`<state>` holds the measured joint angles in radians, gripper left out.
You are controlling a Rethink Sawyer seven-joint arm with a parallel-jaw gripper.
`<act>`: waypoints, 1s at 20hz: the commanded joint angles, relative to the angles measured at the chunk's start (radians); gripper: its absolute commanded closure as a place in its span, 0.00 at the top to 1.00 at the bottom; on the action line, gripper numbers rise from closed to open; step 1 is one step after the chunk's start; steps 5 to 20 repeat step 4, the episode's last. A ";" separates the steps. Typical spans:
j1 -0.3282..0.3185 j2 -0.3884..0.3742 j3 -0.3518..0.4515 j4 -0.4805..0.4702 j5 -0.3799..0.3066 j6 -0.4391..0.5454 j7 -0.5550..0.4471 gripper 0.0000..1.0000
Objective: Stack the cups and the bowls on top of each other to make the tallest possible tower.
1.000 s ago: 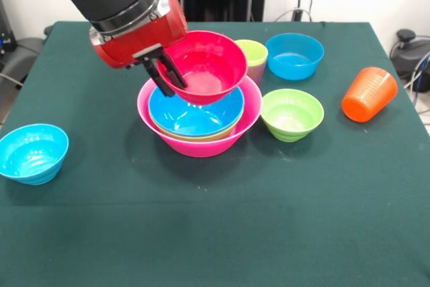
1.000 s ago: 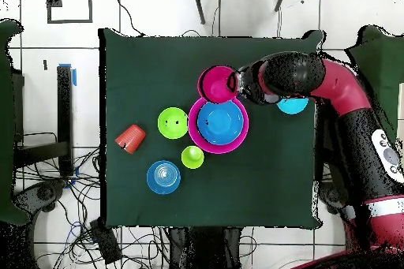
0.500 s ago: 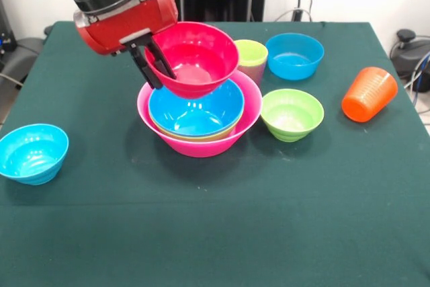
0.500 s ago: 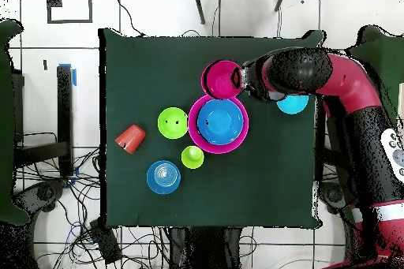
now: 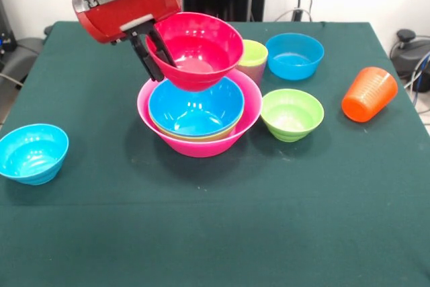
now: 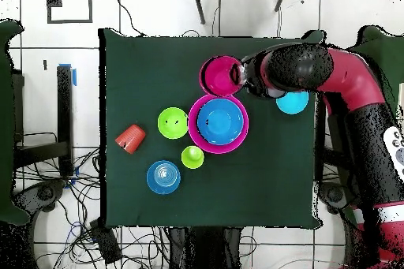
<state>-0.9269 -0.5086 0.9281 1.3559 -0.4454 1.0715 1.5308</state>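
Taking the tower as landmark, a small light-blue bowl sat well to its left on the table. The gripper had its fingers clamped over the rim of the red bowl, held in the air in front of the tower. To the tower's right stood a small green bowl, and farther right an orange cup lay tipped over.

Bright even light, glossy glare, soft shadows
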 commanded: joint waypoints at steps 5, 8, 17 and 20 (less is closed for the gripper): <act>0.017 0.007 0.012 0.065 -0.088 -0.016 -0.299 0.00; 0.017 0.007 0.012 0.065 -0.088 -0.016 -0.299 0.00; 0.017 0.007 0.012 0.065 -0.088 -0.016 -0.299 0.00; 0.017 0.007 0.012 0.065 -0.088 -0.016 -0.299 0.00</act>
